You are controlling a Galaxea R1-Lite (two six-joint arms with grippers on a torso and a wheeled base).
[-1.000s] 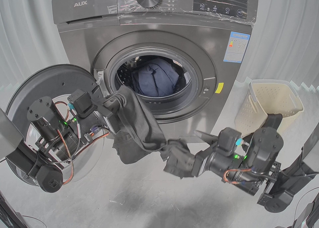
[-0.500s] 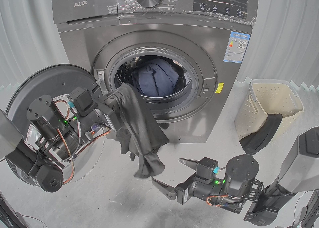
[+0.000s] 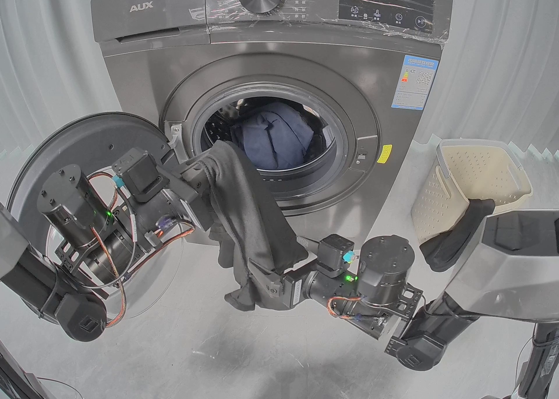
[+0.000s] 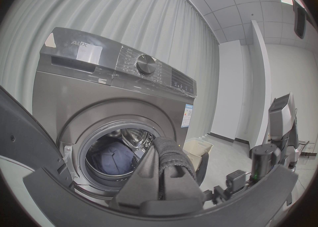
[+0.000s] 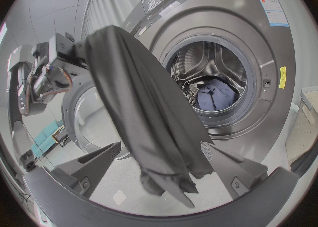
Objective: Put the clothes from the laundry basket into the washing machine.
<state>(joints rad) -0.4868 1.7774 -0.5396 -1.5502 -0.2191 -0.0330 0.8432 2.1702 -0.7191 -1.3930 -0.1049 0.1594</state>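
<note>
The left gripper [image 3: 197,178] is holding a dark garment [image 3: 250,214] clamped in its jaws just before the mouth of the washing machine [image 3: 361,86] — the cloth is hanging down. The right gripper [image 5: 159,145], jaws apart, is bracketing the hanging tail — closing there, then lifting it drumward, seems next.

washing machine [image 3: 145,77]: brand lettering [image 3: 141,7] top left | blue label [image 3: 414,82], print illegible | yellow sticker [image 3: 384,153]

The left gripper [image 4: 163,174] has its jaws pinched on a dark grey textured cloth [image 4: 170,153], before the grey front-loading washing machine [image 4: 109,95], whose open drum holds a crumpled blue garment [image 4: 111,161].
</note>
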